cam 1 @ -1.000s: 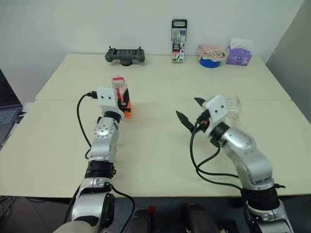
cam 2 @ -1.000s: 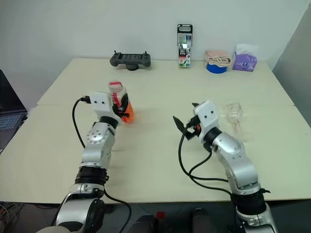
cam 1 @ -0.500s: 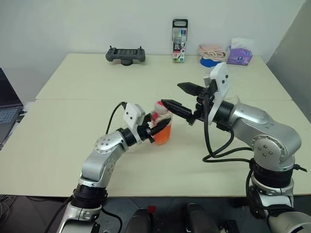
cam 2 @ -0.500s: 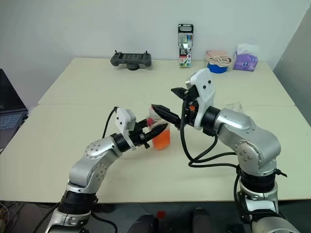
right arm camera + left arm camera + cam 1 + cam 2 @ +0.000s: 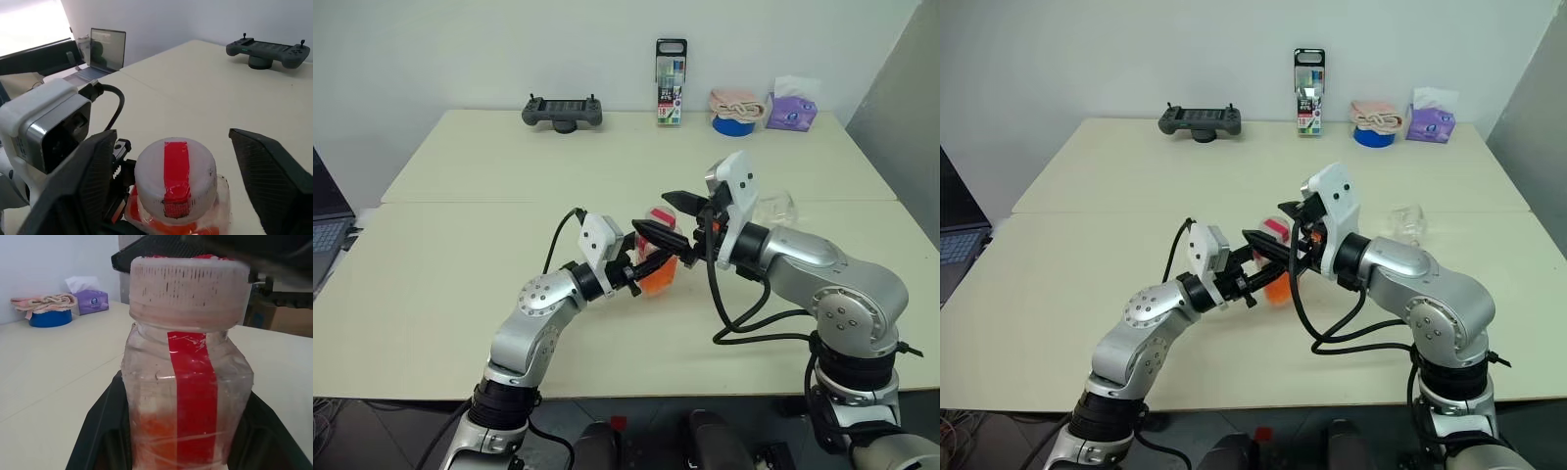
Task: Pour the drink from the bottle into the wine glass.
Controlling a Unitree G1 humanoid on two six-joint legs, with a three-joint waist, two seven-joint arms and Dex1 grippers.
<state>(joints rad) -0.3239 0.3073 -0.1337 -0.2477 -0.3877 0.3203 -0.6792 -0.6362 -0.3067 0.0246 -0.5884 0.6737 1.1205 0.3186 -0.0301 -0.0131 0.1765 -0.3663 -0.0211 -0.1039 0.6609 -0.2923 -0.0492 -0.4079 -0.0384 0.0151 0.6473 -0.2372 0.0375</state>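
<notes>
Bright, even light falls from overhead; shadows on the counter (image 5: 460,245) are soft and faint. Head views are sharp. In the left wrist view, the background is softly blurred.

The cream surface (image 5: 460,284) carries a controller (image 5: 562,111), pen pack (image 5: 671,82), tape roll (image 5: 735,124) and tissues (image 5: 792,113) along its far edge, and the glass (image 5: 775,209) at right.

Both arms are reaching inward, meeting over the middle — the left gripper (image 5: 641,275) is clamping tight, while the right gripper (image 5: 671,217) is closing around the bottle top.
</notes>
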